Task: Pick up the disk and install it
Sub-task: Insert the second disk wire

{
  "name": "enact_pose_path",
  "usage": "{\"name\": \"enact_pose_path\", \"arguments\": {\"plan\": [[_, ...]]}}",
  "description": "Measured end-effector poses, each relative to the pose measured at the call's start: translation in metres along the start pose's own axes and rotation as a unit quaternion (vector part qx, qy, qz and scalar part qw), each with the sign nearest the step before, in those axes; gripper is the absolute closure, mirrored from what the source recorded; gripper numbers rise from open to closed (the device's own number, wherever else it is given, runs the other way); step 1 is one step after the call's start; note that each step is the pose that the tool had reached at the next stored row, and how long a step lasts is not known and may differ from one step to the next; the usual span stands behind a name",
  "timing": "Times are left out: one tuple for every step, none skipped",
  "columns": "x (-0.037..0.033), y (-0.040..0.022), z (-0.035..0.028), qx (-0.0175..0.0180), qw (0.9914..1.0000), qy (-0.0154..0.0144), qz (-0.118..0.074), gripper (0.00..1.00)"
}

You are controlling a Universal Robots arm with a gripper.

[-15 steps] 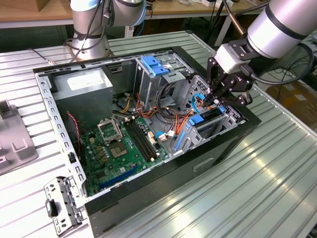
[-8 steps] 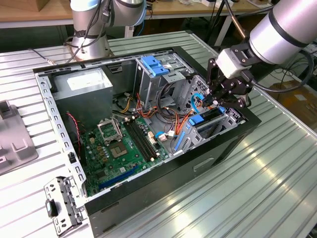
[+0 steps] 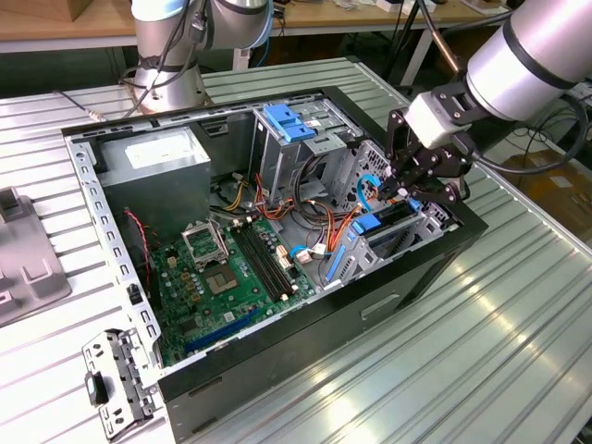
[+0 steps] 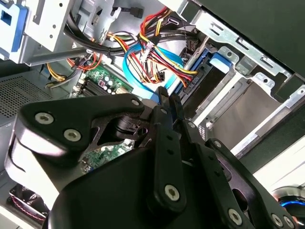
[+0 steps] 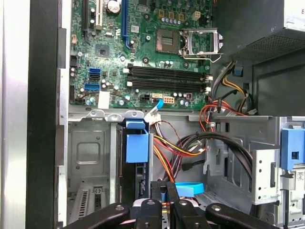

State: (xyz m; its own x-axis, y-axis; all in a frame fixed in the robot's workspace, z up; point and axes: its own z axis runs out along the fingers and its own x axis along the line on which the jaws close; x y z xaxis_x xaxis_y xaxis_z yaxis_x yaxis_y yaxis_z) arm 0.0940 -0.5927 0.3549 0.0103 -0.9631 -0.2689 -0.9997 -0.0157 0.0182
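Note:
The disk (image 3: 396, 218) sits on edge in the drive bay at the open computer case's corner on the exterior view's right. Its blue side rail (image 5: 137, 147) and blue end tab (image 4: 222, 62) show in both wrist views. My gripper (image 3: 400, 190) hangs just above that bay, next to the disk's rail. Its fingers (image 4: 167, 102) are nearly closed, most likely on a light blue data cable held between them. In the first wrist view the gripper (image 5: 165, 190) is right at this light blue data cable (image 5: 188, 189).
The green motherboard (image 3: 222, 277) lies on the case floor. Bundles of red, yellow and orange wires (image 3: 305, 217) run beside the bay. A grey power supply (image 3: 153, 157) and a cage with a blue latch (image 3: 289, 122) stand at the back. A loose metal bracket (image 3: 116, 384) lies outside the case.

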Motion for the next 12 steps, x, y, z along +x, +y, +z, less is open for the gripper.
{"name": "enact_pose_path", "arguments": {"plan": [[0.0007,0.0000,0.0001,-0.0003,1.00000,0.0001,-0.001,0.84],[0.0015,0.0000,0.0003,-0.0007,1.00000,0.0001,-0.002,0.84],[0.0019,0.0000,0.0006,-0.0009,0.99999,0.0001,-0.003,0.84],[0.0023,-0.0002,0.0013,-0.0011,0.99999,0.0001,-0.004,0.84],[0.0026,-0.0003,0.0018,-0.0011,0.99999,0.0001,-0.004,0.84],[0.0028,-0.0004,0.0022,-0.0011,0.99999,0.0001,-0.004,0.84],[0.0031,-0.0004,0.0026,-0.0012,0.99999,0.0001,-0.004,0.84],[0.0033,-0.0005,0.0028,-0.0012,0.99999,0.0001,-0.004,0.84],[0.0036,-0.0006,0.0031,-0.0011,0.99999,0.0001,-0.004,0.84],[0.0037,-0.0006,0.0032,-0.0011,0.99999,0.0001,-0.004,0.84],[0.0038,-0.0006,0.0033,-0.0011,0.99999,0.0002,-0.004,0.84],[0.0039,-0.0007,0.0035,-0.0012,0.99999,0.0002,-0.004,0.84]]}}
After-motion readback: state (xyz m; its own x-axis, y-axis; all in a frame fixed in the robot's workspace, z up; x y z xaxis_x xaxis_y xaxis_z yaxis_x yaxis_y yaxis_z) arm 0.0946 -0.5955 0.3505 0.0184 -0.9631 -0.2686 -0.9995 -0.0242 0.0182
